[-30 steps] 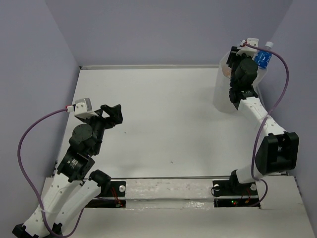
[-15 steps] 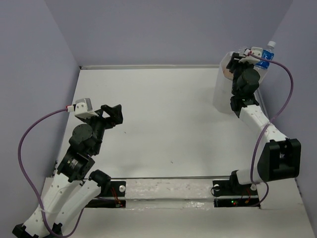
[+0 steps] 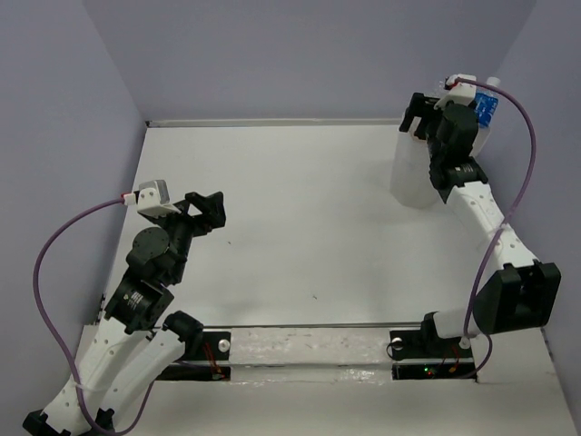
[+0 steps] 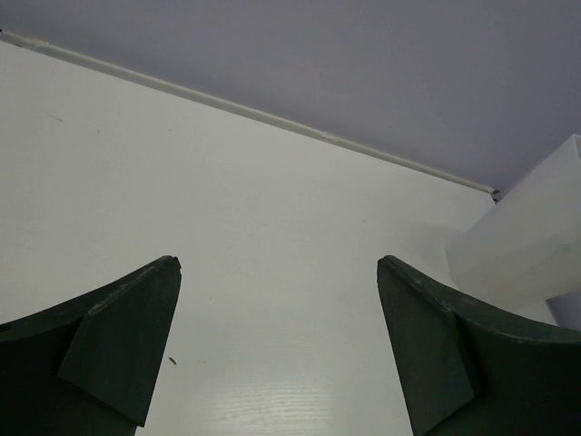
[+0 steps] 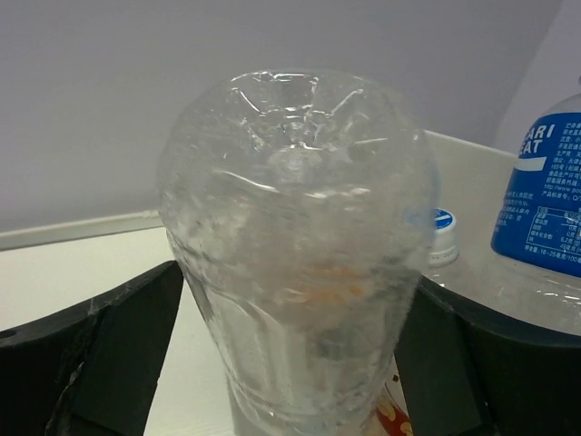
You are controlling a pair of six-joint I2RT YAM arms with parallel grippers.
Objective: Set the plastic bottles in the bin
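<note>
At the left, the left gripper (image 3: 207, 207) was held above the table (image 3: 300, 209) with its fingers spread wide and nothing between them. It was kept well apart from the bin (image 3: 408, 177), so no hazard was judged from that side. No bottle was seen lying on the open table.

Further right, the right gripper (image 3: 416, 113) was raised over the left side of the bin. A clear bottle (image 5: 295, 209) was still between its opening fingers, with the base turned toward the wrist camera. The bottle's thin, crumpled wall was judged likely to slip or spring sideways when released. If it were let go off-centre, it could be deflected by the flared rim and sent onto the table.

Just to the right, a blue-labelled bottle (image 5: 545, 191) was seen upright, near the clear one and rising above the rim. Whether it was resting fully inside could not be told. It was judged easily toppled, either by the dropped bottle or by the wrist as the arm was drawn back. The bin itself, probably light, might also be shoved by the arm.
</note>
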